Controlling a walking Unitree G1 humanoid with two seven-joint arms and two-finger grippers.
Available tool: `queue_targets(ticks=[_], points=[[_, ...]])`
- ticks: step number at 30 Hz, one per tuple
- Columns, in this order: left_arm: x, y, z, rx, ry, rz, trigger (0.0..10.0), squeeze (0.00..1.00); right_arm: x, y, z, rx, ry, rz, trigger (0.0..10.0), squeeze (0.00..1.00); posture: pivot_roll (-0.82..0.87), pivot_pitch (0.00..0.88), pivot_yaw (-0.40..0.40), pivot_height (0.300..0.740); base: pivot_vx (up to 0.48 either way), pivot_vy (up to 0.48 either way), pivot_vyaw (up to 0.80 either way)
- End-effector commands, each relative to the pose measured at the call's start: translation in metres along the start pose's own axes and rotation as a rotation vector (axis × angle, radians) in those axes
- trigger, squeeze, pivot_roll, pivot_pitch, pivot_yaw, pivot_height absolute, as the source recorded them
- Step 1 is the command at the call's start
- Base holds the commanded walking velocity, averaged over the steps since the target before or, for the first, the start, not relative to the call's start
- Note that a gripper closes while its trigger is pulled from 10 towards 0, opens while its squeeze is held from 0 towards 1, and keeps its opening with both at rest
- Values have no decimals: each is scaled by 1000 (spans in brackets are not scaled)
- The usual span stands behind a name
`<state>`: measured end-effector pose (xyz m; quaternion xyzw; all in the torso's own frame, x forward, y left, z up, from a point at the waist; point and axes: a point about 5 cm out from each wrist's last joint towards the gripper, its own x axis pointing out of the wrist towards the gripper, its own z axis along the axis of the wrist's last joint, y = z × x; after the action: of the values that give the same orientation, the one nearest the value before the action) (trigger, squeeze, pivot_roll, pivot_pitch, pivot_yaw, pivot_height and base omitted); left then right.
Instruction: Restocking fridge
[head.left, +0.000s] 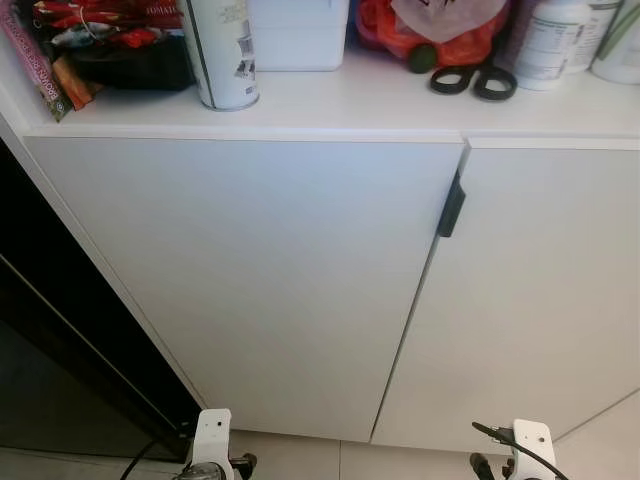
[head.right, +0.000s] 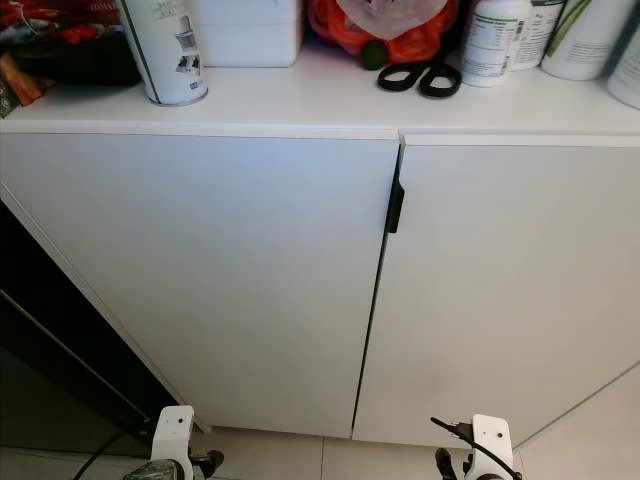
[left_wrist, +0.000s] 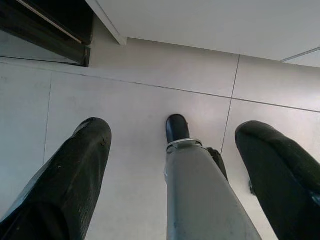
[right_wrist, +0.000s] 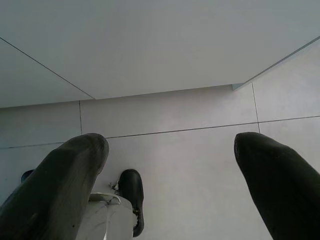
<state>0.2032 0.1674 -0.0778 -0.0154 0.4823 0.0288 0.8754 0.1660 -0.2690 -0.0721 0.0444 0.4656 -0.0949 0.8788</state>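
Task barely begun, by look: left gripper (left_wrist: 172, 165) & right gripper (right_wrist: 170, 175) hang low over floor tiles (left_wrist: 140, 100), fingers spread, empty. White cabinet doors (head.left: 260, 280) closed w/ black handle (head.left: 452, 208); no fridge identifiable, items on desk (head.left: 330, 105) untouched.

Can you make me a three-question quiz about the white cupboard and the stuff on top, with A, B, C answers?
1. Where are the scissors?
A. On the cupboard top
B. On the floor
C. Hanging on the handle

2. What colour is the door handle?
A. Red
B. Black
C. Silver

3. How are the cupboard doors?
A. Both wide open
B. One taken off
C. Both shut

Answers:
1. A, they lie on the cupboard top beside the orange bag.
2. B, it is a dark strip at the left door's edge.
3. C, both fronts sit flat and closed.
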Motion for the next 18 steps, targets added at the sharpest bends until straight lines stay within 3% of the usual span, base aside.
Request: queue_targets(ticks=[1, 8, 14, 18], points=[[0, 2, -4, 9, 27, 3, 10000, 0, 0, 0, 1, 22, 0, -2, 10000, 0, -140, 0, 48, 740, 0, 0, 0], [0, 3, -3, 19, 25, -1, 10000, 0, 1, 1, 3, -9, -13, 0, 10000, 0, -140, 0, 52, 740, 0, 246, 0], [0, 2, -2, 24, 28, 0, 10000, 0, 1, 1, 4, 0, -16, 4, 10000, 0, -137, 0, 52, 740, 0, 249, 757], [0, 2, -2, 25, 29, 0, 10000, 0, 1, 1, 4, 8, -14, 5, 10000, 0, -137, 0, 52, 740, 0, 247, 0]])
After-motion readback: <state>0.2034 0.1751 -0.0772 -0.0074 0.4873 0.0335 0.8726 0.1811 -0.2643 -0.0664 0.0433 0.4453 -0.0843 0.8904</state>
